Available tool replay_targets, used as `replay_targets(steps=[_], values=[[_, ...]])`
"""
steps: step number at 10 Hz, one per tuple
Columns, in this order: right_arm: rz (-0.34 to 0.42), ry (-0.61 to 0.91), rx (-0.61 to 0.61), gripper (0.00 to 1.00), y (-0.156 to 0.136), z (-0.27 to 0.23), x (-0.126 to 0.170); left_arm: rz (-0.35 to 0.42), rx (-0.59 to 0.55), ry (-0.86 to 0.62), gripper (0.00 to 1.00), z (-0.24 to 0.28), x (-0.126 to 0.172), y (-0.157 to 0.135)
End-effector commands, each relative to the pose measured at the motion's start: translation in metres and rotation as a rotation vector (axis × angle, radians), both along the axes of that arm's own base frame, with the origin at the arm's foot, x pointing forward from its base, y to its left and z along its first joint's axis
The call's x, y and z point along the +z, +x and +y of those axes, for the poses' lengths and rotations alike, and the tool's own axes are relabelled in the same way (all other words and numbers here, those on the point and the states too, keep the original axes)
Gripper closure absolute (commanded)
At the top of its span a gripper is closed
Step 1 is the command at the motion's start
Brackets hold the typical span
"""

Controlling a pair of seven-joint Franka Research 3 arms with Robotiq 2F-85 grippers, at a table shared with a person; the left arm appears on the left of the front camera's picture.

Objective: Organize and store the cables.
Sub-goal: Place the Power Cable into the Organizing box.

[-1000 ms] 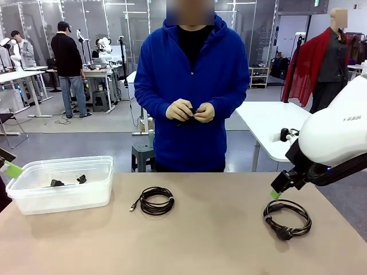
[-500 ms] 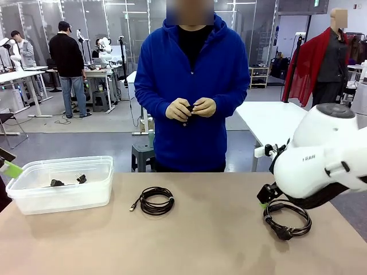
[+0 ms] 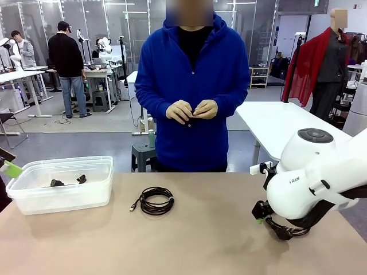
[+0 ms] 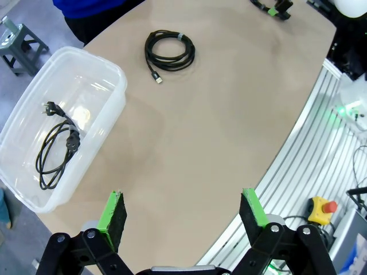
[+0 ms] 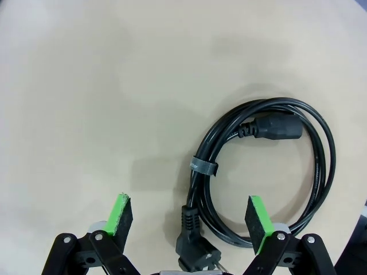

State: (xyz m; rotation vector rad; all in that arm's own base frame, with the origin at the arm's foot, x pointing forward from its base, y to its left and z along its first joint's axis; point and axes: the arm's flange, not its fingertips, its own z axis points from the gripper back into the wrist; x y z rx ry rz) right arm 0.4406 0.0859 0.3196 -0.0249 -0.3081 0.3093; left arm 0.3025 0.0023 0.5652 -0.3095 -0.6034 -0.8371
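Note:
A thick black power cable (image 5: 264,166) lies coiled on the table, tied with a strap, its plug (image 5: 198,247) toward the bottom of the right wrist view. My right gripper (image 5: 188,216) hangs open just above it, one pad on each side of the coil's near part. From the front the right gripper (image 3: 261,214) is low over that cable (image 3: 285,232). A thin coiled cable (image 3: 156,201) rests mid-table, also the thin coil (image 4: 169,50). Another cable (image 4: 54,150) lies inside the clear bin (image 4: 117,77). My left gripper (image 4: 182,212) is open, high above the table's near-left part.
The clear bin (image 3: 63,162) stands at the table's left. Across the table a person in a blue hoodie holds a small black item (image 3: 191,113) in both hands at chest height. A green pad (image 3: 11,169) of my left gripper pokes in at the left edge.
My right arm has swung down and leftward, bringing its open gripper low over the power cable. The person's hands shifted slightly. The thin coil and the bin stayed put.

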Motion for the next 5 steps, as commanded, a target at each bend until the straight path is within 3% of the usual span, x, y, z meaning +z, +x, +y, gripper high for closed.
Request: replay_targets(steps=[1, 5], values=[[-0.042, -0.015, -0.046, 0.0, -0.049, -0.006, -0.025, -0.001, -0.002, 0.001, 0.0, 0.0, 0.0, 0.0], [-0.044, 0.006, -0.055, 0.0, -0.039, -0.011, -0.033, -0.001, -0.002, 0.001, 0.0, 0.0, 0.0, 0.0]])
